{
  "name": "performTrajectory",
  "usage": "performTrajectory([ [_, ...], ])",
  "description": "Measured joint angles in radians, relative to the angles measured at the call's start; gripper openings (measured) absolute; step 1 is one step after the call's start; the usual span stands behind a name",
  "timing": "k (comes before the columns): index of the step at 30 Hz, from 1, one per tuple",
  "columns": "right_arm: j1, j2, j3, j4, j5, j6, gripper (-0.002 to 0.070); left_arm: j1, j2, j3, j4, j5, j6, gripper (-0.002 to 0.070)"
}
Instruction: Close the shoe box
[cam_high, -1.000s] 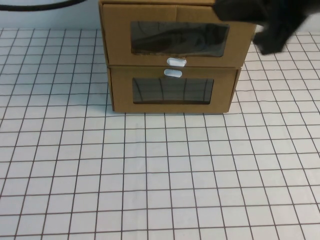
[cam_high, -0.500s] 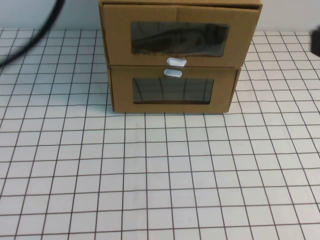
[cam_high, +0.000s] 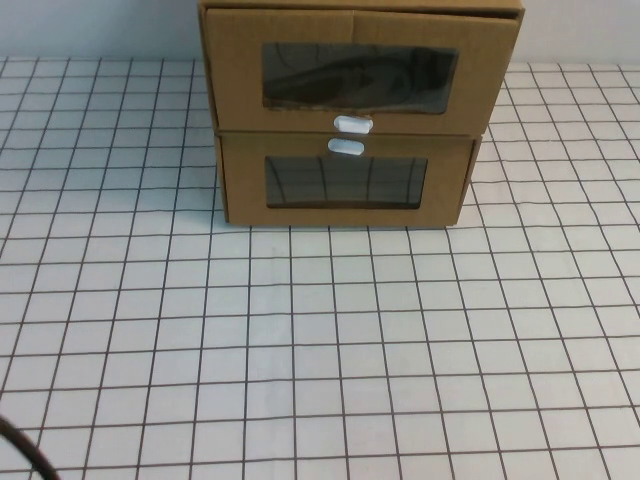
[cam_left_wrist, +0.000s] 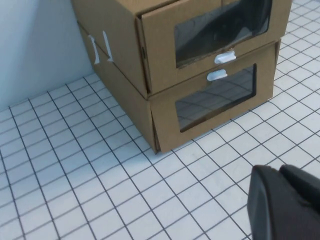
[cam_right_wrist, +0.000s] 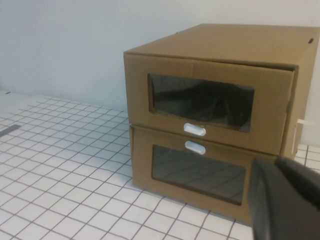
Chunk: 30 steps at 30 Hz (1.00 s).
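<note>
Shoe box (cam_high: 360, 25), the upper of two stacked cardboard boxes at the far edge of the gridded table (cam_high: 300, 350), seems to have its drawer front standing slightly proud of its sleeve. My left gripper (cam_left_wrist: 285, 200) and right gripper (cam_right_wrist: 285, 200) both sit well back from it, out of the high view; both are closed, and neither holds anything. If I push off-centre or high, the drawer may jam askew, or the whole box could slide back off the lower box (cam_high: 345, 215). A push on the window might also dent it.
</note>
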Motion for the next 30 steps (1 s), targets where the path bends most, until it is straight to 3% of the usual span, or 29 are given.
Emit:
performTrajectory([
  [5,0.000,-0.120,0.064,-0.025,-0.012,0.000,-0.0014,0.000,-0.178,0.297,-0.095,-0.144,0.000,-0.0005],
  [13,0.000,-0.154,0.069,-0.044,-0.012,0.000,-0.0014,0.000,-0.284,0.576,-0.118,-0.335,0.002,-0.0005],
  [19,0.000,-0.154,0.069,-0.038,-0.012,0.000,-0.0014,0.000,-0.284,0.608,-0.127,-0.475,0.002,-0.0005],
  [30,0.000,-0.154,0.069,-0.030,-0.012,0.000,-0.0015,0.000,-0.285,0.612,-0.127,-0.477,0.002,-0.0005],
])
